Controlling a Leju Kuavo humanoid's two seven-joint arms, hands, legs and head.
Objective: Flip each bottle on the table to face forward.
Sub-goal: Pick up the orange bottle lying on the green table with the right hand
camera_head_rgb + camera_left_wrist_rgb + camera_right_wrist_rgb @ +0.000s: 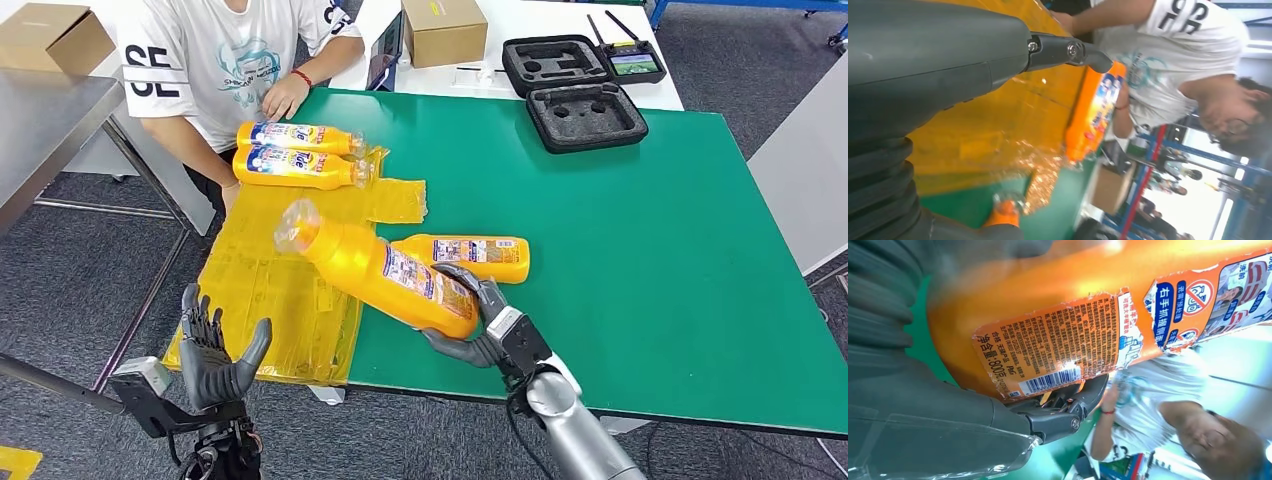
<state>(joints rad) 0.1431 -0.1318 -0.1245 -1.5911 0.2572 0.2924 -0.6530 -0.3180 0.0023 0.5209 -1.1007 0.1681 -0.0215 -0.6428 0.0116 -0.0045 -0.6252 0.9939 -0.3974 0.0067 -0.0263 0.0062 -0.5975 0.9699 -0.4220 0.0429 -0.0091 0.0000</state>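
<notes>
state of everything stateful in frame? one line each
Held bottle: lifted off the table, tilted, gripped at its base by the right hand, back label with barcode showing.
Bottle behind it: lying on the green table.
Two far bottles: lying side by side on the yellow sheet, blue front labels up.
Left hand: holds nothing, fingers apart.
Black foam case: open.
Person's hand: resting on the table edge.

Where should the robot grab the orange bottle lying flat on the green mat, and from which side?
Grip the bottle across its wide body near the base, from above. It lies on its side, parallel to the table's near edge, so fingers can straddle it; the lifted bottle hides its neck.
</notes>
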